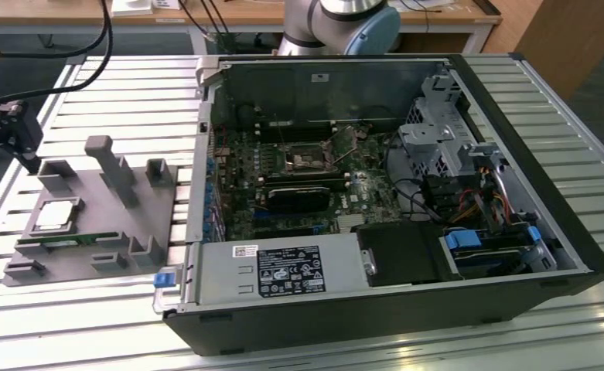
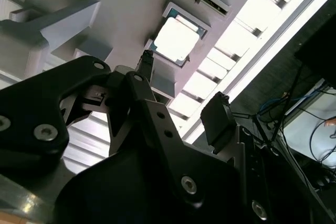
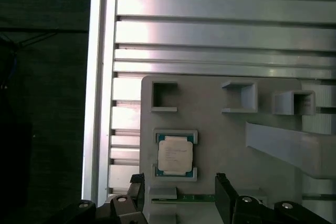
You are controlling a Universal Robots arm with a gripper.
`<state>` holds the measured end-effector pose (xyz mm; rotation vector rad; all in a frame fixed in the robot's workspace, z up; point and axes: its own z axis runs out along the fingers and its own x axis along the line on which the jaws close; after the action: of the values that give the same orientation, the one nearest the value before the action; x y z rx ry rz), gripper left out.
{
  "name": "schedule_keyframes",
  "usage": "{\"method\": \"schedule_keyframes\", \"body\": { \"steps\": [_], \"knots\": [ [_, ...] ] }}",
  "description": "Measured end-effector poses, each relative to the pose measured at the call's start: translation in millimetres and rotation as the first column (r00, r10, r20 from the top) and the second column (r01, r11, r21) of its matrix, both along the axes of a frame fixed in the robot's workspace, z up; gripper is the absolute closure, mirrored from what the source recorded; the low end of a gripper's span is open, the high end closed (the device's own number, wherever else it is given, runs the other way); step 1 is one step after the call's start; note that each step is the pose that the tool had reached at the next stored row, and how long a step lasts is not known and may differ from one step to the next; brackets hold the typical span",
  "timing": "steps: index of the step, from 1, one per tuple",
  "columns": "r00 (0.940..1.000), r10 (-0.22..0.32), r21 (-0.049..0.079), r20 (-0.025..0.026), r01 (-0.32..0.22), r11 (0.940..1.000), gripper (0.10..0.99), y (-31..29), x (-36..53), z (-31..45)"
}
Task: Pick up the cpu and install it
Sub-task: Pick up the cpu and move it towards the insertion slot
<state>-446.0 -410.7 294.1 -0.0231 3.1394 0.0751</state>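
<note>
The cpu [image 1: 56, 216] is a small silvery square with a blue-green rim. It lies flat in a pocket of the grey holder block [image 1: 126, 232] at the exterior view's left, outside the computer case. In both wrist views the cpu [image 3: 175, 156] [image 2: 177, 39] lies just beyond the dark fingertips [image 3: 222, 190]. My gripper [image 3: 180, 190] [image 2: 184, 90] hangs open above the holder with nothing between its fingers. In the exterior view the gripper [image 1: 8, 131] is at the far left edge, above the holder. The motherboard socket [image 1: 307, 158] sits inside the open case.
The open computer case [image 1: 508, 178] lies on the slatted metal table [image 1: 106, 85], with drive cages and cables inside it. Grey posts [image 1: 110, 166] stand up from the holder. A green memory stick [image 1: 64, 241] lies in a slot beside the cpu. Black cables [image 1: 85, 73] hang at the left.
</note>
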Motion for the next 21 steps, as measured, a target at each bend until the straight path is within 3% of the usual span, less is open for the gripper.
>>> {"method": "schedule_keyframes", "body": {
  "steps": [21],
  "knots": [
    [1.0,0.0,0.001,-0.0004,0.0,1.0,0.439,-0.3,0.0,-25.7]
  ]
}}
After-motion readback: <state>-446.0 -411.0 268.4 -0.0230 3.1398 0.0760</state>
